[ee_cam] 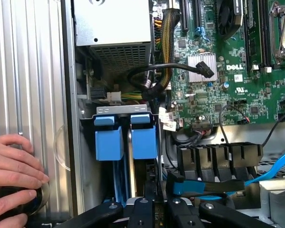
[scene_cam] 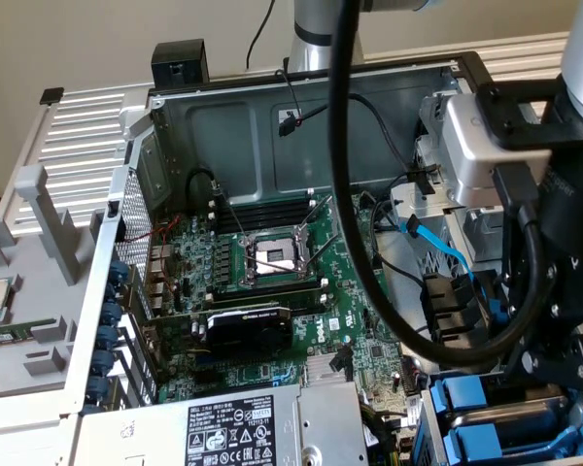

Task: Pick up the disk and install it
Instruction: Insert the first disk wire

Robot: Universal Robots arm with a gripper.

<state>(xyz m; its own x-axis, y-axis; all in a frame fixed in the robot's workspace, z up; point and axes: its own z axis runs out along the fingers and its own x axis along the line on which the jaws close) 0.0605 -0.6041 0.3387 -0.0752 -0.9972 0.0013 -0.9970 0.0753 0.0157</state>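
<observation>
Two bright blue drive carriers (ee_cam: 109, 137) (ee_cam: 143, 135) sit side by side in the drive bay at the open computer case's corner. They appear as blue blocks (scene_cam: 496, 413) at the exterior view's lower right. Their metal bodies are hidden, so I cannot tell which one holds the disk. My gripper (ee_cam: 154, 197) hangs right over this bay, closest to the carrier beside the black cable bundle. Its black body (scene_cam: 554, 330) stands just above the blue blocks. Nothing shows clearly between its jaws.
A person's hand (ee_cam: 14, 175) rests on a dark round object at the case's ribbed outer wall. Beside the bay are a black plastic shroud (ee_cam: 218, 156), a blue SATA cable (scene_cam: 442, 243), the motherboard (scene_cam: 272, 262) and the power supply (scene_cam: 233, 427). A thick black cable (scene_cam: 340, 175) hangs across the case.
</observation>
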